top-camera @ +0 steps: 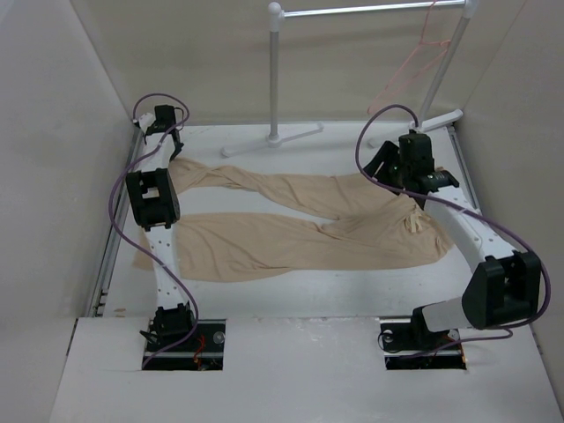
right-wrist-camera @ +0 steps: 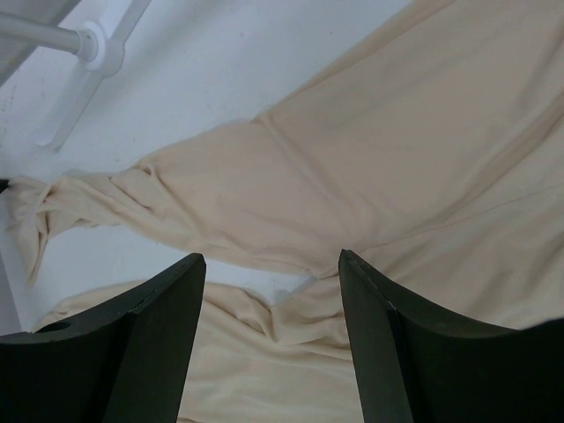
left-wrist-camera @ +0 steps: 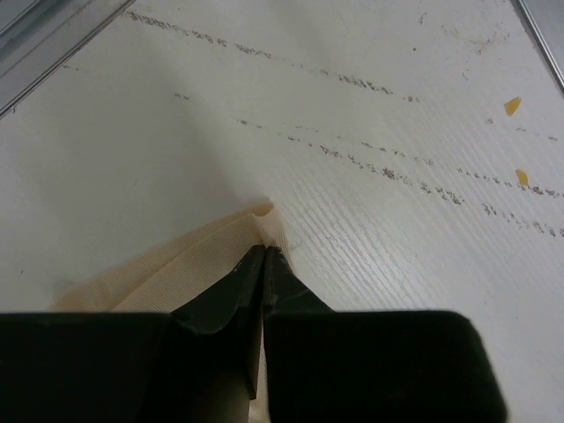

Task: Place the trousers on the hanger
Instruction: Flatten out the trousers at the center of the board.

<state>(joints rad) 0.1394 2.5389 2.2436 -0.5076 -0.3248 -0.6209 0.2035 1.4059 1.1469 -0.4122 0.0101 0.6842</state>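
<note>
Top external view is showing the trousers (top-camera: pixel 291 220) lying left-to-right on the surface (top-camera: pixel 308 291), waist under the right arm, nearest the hanger (top-camera: pixel 407 70) dangling far right, while the left tool (left-wrist-camera: pixel 264 256) is pinching a cuff and the right tool (right-wrist-camera: pixel 270 256) is hovering open, empty.

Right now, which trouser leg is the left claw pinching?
The far leg, the one nearer the rack: the left claw is shut on its cuff. The near leg lies flat with no claw on it.
</note>
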